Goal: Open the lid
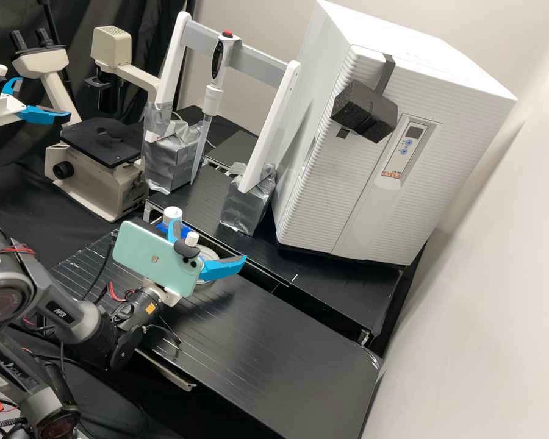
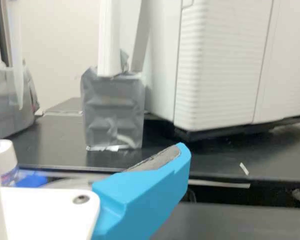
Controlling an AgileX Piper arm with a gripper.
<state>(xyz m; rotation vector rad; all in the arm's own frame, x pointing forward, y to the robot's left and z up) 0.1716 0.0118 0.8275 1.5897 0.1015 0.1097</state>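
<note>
Probably the lid (image 1: pixel 348 207) meant is the white cap of the bottle, though the task names no container and the ribbed front of the white box (image 1: pixel 451 55), at the back of the scene on a raised black platform (image 1: pixel 323 280), cannot be ruled out. The cap is on the bottle, so I judge it closed and the work at the approach step. The gripper (image 1: pixel 210 241) hangs over the black table (image 1: pixel 274 353), its blue fingers (image 1: pixel 226 268) spread apart with nothing held between them. If the bottle is right, the next move calls for reaching forward to the cap, then closing on it squarely. It seems smooth and may slip if pinched near an edge.

The foam block is chunky, matt and pitted, beside a flat dark strap (image 1: pixel 385 73) over the box's upper edge. The box itself is hard and smooth-sided, with fine parallel ridges on its front. Beside it stands a white frame (image 1: pixel 271 128), its feet wrapped in crinkled, shiny silver tape (image 1: pixel 247 201). The bottle's cap is round and smooth; near it, partly behind the gripper, is a round, pale-rimmed dish (image 1: pixel 208 252).
</note>
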